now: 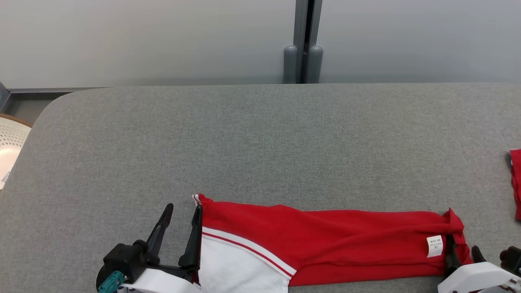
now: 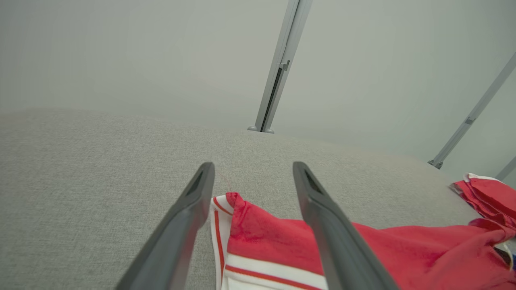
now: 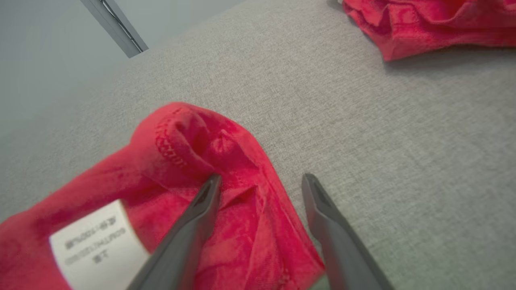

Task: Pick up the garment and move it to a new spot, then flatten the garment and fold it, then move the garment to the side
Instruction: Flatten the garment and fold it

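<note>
- The garment (image 1: pixel 325 240), red with a white striped panel, lies drawn out in a long band along the near edge of the grey worktop (image 1: pixel 260 134). It is well apart from the second red garment (image 1: pixel 516 183) at the far right edge, and we judge it is already folded into a band and moving it to the side is the step in hand.
- Our left tool (image 1: pixel 184 206) sits at the garment's left end, spread wide and gripping nothing. In the left wrist view the striped corner (image 2: pixel 219 205) lies between its two prongs, but the tool is well above the worktop, not set for a pinch there.
- Our right tool (image 3: pixel 262 177) waits at the opposite end, likewise released and empty. One finger (image 3: pixel 189 229) rests on the bunched red cloth, and the other is over bare worktop just beside it.
- The right tool at its end makes sense to us: with that end pinched, we could draw the band to the side.
- The right end is crumpled near the white label (image 1: pixel 434 245). We judge that a grasp there might catch several layers at once.
</note>
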{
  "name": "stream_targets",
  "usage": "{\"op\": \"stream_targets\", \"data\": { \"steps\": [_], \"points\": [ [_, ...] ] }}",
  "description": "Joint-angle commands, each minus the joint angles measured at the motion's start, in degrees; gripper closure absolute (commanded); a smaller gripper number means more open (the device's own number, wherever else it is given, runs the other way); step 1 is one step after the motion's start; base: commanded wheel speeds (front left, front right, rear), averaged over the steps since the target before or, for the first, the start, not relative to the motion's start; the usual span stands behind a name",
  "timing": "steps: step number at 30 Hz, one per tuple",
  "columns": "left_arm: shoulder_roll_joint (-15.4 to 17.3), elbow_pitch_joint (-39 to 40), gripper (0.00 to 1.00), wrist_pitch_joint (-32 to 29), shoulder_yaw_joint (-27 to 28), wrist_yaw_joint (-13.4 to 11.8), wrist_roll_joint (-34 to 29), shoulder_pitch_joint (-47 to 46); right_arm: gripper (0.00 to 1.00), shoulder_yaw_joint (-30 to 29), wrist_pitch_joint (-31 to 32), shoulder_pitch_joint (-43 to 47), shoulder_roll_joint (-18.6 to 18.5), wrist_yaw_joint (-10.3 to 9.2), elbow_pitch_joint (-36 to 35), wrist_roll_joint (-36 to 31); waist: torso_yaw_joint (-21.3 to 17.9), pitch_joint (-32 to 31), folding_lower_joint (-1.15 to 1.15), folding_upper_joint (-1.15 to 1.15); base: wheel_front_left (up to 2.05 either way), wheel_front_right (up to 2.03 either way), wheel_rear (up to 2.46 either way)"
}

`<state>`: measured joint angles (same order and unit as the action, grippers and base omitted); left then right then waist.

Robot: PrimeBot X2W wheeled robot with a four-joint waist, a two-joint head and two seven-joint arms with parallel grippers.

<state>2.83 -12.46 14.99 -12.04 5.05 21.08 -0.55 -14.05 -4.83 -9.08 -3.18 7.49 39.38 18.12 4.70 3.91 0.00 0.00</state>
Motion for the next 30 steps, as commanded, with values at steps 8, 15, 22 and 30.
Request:
{"op": "stream_targets", "data": {
  "steps": [8, 15, 22, 30],
  "points": [
    [0.18, -0.36, 0.00, 0.25, 0.55, 0.42, -0.49, -1.34, 0.00, 1.29, 0.53, -2.66, 0.25, 0.00, 6.60, 1.82, 0.38, 0.47, 0.00, 0.00, 0.00, 0.00, 0.00],
    [0.18, -0.28, 0.00, 0.25, 1.01, 0.08, -0.33, -1.31, 1.00, 3.09, -1.32, -3.16, -1.10, -0.01, 7.44, 3.62, -0.10, -0.21, 0.00, 0.00, 0.00, 0.00, 0.00],
    [0.18, -0.13, 0.00, 0.25, 1.02, -0.13, -0.12, -0.81, 1.00, -0.62, -3.98, -4.55, -5.52, -0.06, 8.47, 2.61, -0.32, -0.97, 0.00, 0.00, 0.00, 0.00, 0.00],
    [0.18, -0.28, 0.00, 0.25, 0.97, -0.38, 0.28, 0.07, 1.00, -4.03, -5.89, -7.18, -6.60, -0.04, 8.07, -0.41, -0.22, -2.72, 0.00, 0.00, 0.00, 0.00, 0.00]
  ]
}}
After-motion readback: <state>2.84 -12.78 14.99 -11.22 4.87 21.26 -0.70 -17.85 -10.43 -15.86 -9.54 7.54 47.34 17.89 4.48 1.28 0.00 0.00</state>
